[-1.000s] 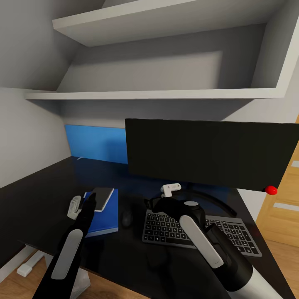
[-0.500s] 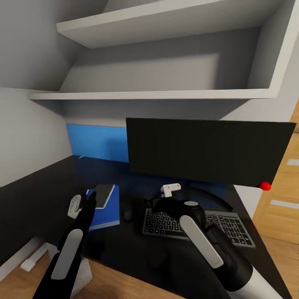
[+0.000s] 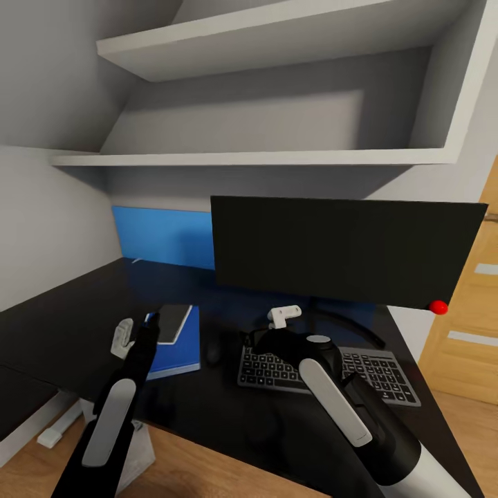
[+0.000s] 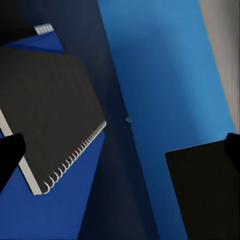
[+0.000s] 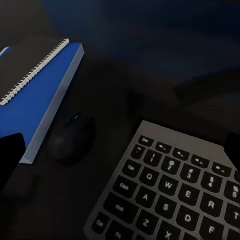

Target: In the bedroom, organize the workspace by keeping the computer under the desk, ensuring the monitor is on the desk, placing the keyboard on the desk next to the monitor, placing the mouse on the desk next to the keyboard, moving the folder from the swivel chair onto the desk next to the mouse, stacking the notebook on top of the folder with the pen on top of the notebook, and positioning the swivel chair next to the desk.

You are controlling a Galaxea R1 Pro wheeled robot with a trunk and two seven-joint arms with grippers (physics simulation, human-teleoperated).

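1. Change of state. The notebook lies flat on the folder, in the same place on it as a second ago. My left claw has drawn back off the cover and now hovers at the notebook's near-left edge. Its fingers are wide apart with nothing between them. The whole head view has also shifted slightly, which is camera motion, not motion of the things.

2. Meaning for the task. I judge the notebook step complete. The dark cover carries no pen, so the pen step is still to do.

3. Materials and shapes.
- Notebook: matte dark cover, rectangular, with a pale spiral wire along one edge. It is smaller than the folder and set at a slight angle to it.
- Folder: bright blue flat slab with a thin white edge, resting on the surface.
- Mouse: low dark rounded lump, just beside the folder and between it and the keyboard.
- Keyboard: slim silver-grey frame, black keys with white legends, in front of the monitor.
- Monitor: wide thin black panel on a curved stand.
- Surface: glossy black top, picking up reflections of the blue back panel.

4. Right claw: fingers apart and empty, hovering over the mouse and the keyboard's corner.
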